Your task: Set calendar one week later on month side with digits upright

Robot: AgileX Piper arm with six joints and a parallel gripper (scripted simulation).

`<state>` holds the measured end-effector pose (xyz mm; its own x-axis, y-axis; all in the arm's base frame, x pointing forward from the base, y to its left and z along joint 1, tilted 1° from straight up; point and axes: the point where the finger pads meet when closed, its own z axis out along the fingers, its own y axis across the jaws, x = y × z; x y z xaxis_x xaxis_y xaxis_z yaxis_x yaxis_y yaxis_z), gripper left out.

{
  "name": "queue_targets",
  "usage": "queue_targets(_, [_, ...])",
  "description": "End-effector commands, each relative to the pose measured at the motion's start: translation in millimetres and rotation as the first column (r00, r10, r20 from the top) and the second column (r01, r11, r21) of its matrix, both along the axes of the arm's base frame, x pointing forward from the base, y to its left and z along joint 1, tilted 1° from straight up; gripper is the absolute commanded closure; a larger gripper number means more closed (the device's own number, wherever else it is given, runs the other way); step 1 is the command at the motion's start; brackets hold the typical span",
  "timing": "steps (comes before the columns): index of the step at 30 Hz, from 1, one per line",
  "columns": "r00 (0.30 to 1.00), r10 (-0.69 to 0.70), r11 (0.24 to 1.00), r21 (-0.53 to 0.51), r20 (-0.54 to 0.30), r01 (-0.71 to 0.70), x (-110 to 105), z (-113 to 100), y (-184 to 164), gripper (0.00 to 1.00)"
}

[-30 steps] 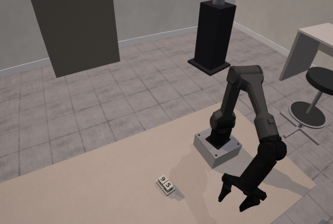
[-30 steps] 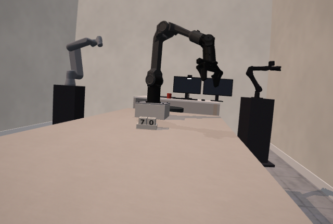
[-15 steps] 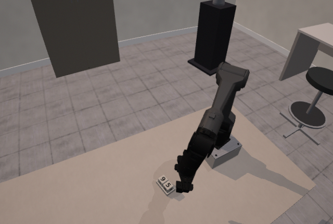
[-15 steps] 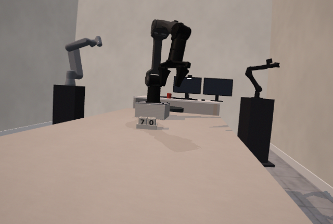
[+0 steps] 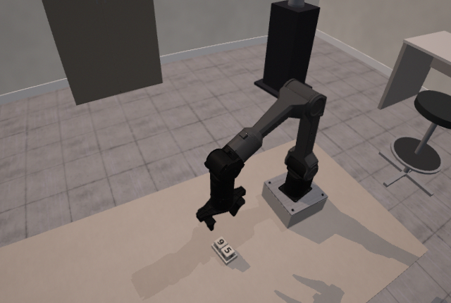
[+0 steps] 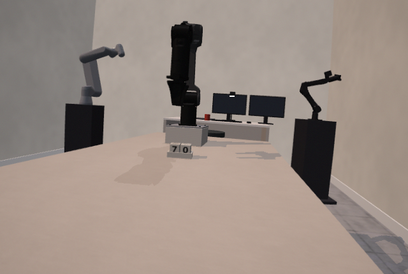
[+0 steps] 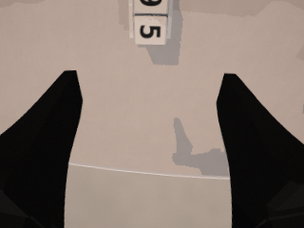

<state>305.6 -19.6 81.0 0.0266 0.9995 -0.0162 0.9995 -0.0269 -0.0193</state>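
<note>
The calendar is a small light grey tray (image 5: 230, 260) (image 6: 179, 156) on the beige table, holding two white cubes side by side. From above, the cubes show a 9 (image 5: 219, 242) (image 7: 151, 0) and a 5 (image 5: 227, 250) (image 7: 151, 29). On the side facing the exterior camera they show a 7 (image 6: 174, 148) and a 0 (image 6: 185, 148). I cannot make out the month's name. My gripper (image 5: 218, 218) (image 7: 149, 86) is open and empty. It points down and hangs above the table, nearly over the calendar.
The arm's grey base block (image 5: 294, 201) (image 6: 186, 134) stands just behind the calendar. The table's far edge runs close behind the gripper. Off the table stand a dark cabinet (image 5: 98, 30), a black pedestal (image 5: 289, 44), a desk and a stool (image 5: 424, 128).
</note>
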Motion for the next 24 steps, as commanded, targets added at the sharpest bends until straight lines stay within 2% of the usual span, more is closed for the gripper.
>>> queue_targets(1, [1.000, 0.004, 1.000, 0.000, 0.000, -0.004, 0, 0, 1, 0.00])
queue_targets(12, [1.000, 0.004, 1.000, 0.000, -0.002, -0.004, 0, -1, 1, 0.00])
queue_targets(14, [1.000, 0.003, 1.000, 0.000, -0.004, -0.003, 0, -14, 1, 0.00])
queue_targets(17, [1.000, 0.002, 1.000, 0.000, -0.004, -0.002, 0, -48, 0, 0.00])
queue_targets(19, [1.000, 0.002, 1.000, 0.000, -0.004, -0.002, 0, -48, 0, 0.00])
queue_targets(22, [1.000, 0.003, 1.000, 0.000, -0.004, -0.003, -2, -60, 0, 0.00])
queue_targets(23, [1.000, 0.003, 1.000, 0.000, 0.003, -0.003, 0, -58, 0, 0.36])
queue_targets(24, [1.000, 0.003, 1.000, 0.000, 0.004, -0.003, 0, -58, 0, 0.36])
